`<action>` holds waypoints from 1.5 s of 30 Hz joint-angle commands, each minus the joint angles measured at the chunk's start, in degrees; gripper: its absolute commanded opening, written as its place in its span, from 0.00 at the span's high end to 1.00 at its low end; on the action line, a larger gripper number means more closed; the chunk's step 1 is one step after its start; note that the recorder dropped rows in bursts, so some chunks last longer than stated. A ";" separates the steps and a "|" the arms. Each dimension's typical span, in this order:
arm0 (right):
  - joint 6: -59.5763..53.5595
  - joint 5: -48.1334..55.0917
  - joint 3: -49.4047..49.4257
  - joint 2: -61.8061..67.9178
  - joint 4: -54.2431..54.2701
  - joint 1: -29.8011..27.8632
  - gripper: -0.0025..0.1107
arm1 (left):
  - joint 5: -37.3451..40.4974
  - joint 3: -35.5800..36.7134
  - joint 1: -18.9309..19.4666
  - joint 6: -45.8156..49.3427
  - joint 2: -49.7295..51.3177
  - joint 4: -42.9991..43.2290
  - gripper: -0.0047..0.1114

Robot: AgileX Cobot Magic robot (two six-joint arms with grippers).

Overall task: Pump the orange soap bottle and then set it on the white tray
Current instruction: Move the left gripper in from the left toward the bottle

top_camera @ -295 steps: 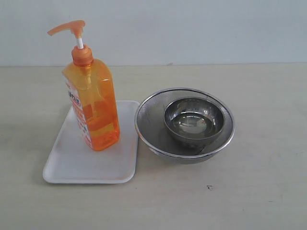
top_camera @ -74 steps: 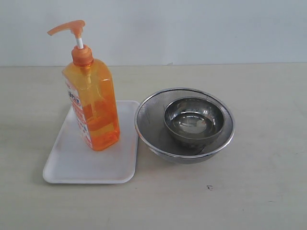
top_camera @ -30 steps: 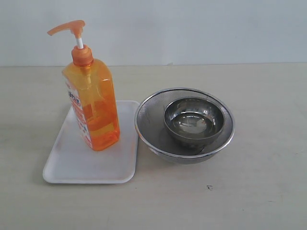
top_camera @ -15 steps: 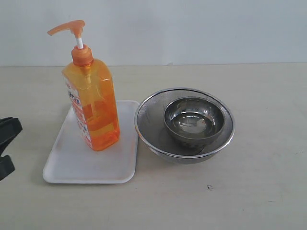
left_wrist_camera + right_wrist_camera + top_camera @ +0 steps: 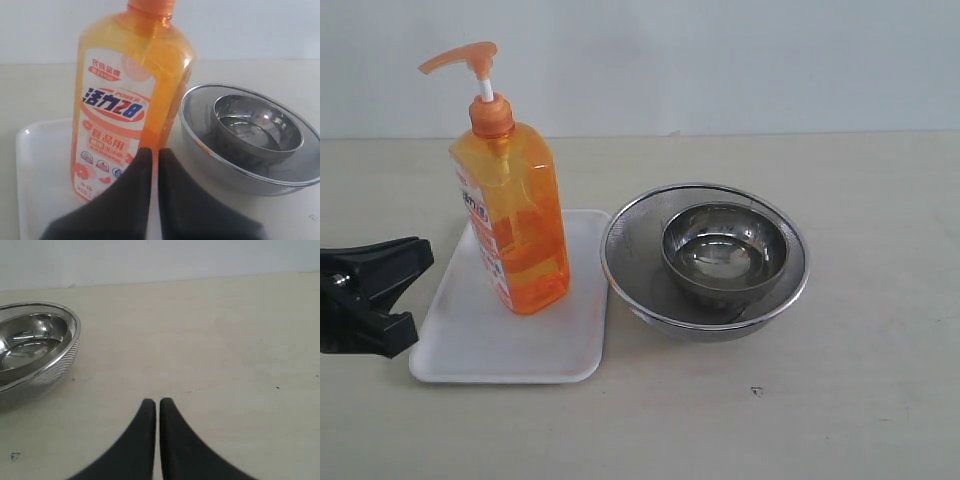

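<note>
While the exterior view had no arm earlier, the left gripper (image 5: 398, 297) now comes in just beside the white tray (image 5: 470, 350). The orange soap bottle (image 5: 515, 230) already stands upright on it, pump head raised, so I judge that the approach for pumping begins.

The left wrist view adds what the exterior cannot: the jaws are pressed together, empty, with the bottle's label close ahead.

In the right wrist view the right gripper (image 5: 157, 402) is also clenched and empty, over bare counter (image 5: 225, 340), the steel bowl (image 5: 30, 340) well aside.
</note>
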 commanded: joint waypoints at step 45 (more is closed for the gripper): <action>-0.11 -0.81 -0.02 -0.30 -0.42 -0.02 0.98 | -7.87 -15.65 -0.29 18.25 22.86 -12.55 0.92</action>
